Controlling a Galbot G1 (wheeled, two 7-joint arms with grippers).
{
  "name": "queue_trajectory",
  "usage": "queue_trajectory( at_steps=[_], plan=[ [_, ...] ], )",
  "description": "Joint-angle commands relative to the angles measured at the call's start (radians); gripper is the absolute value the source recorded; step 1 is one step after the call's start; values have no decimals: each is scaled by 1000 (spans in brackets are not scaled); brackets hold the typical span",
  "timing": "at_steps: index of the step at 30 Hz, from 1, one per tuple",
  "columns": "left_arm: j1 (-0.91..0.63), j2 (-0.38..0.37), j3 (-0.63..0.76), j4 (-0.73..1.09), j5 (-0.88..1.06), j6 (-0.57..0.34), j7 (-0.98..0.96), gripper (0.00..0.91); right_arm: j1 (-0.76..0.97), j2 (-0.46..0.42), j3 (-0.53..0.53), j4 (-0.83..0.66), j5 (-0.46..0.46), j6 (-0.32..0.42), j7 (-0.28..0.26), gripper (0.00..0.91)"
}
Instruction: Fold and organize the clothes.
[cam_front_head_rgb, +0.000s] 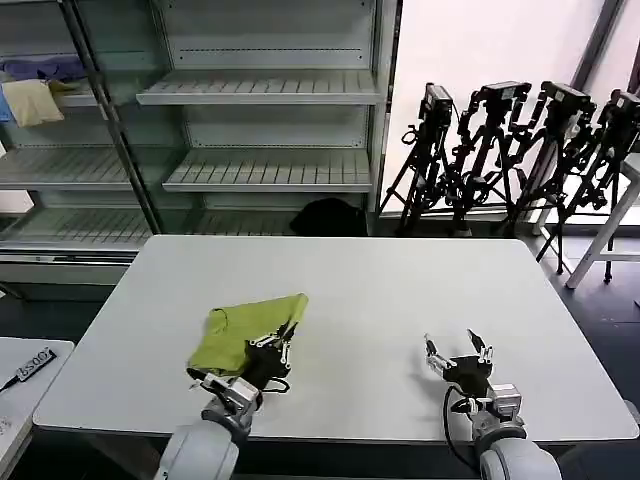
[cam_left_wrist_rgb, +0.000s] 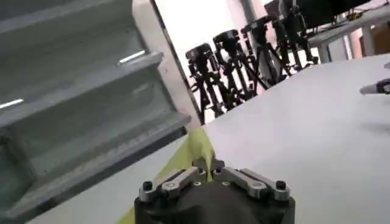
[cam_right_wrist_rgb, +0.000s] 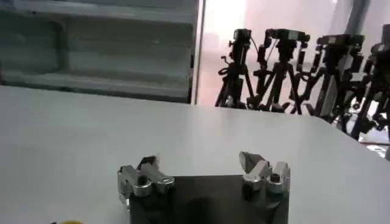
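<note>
Left gripper (cam_front_head_rgb: 281, 337) is pinching the folded lime-green cotton T-shirt (cam_front_head_rgb: 240, 332) near the white bench's (cam_front_head_rgb: 400, 290) front-left edge, right gripper (cam_front_head_rgb: 457, 348) spread and idle, so a thin pinch could slip mid-fold.

No legible text or labels.

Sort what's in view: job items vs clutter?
Job:
- lime T-shirt, folded, partly lifted off the white table
- left end effector, shut on its near edge
- right end effector, open, low over the bare table

Clutter:
- pale yellow cloth and blue cloth on the shelving
- tripods
</note>
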Motion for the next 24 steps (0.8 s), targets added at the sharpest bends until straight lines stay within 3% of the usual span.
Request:
queue_trajectory(
  at_steps=[1, 6, 11, 17, 21, 24],
  plan=[
    [-121, -93, 132, 137, -87, 76, -146, 907, 30, 15, -39, 98, 190, -196, -12, 907],
    [-139, -83, 140, 113, -123, 84, -149, 907, 52, 34, -100, 84, 242, -198, -4, 907],
    [-127, -54, 137, 34, -153, 100, -150, 907, 72, 46, -169, 67, 327, -199, 46, 907],
    [-123, 2, 51, -74, -208, 117, -150, 907, 99, 34, -261, 47, 482, -200, 132, 907],
    [-97, 52, -111, -92, -247, 96, -140, 907, 137, 24, -339, 31, 622, -201, 241, 907],
    [-63, 71, -236, -96, -287, 80, -141, 907, 162, 55, -382, 6, 658, -202, 298, 907]
  ],
)
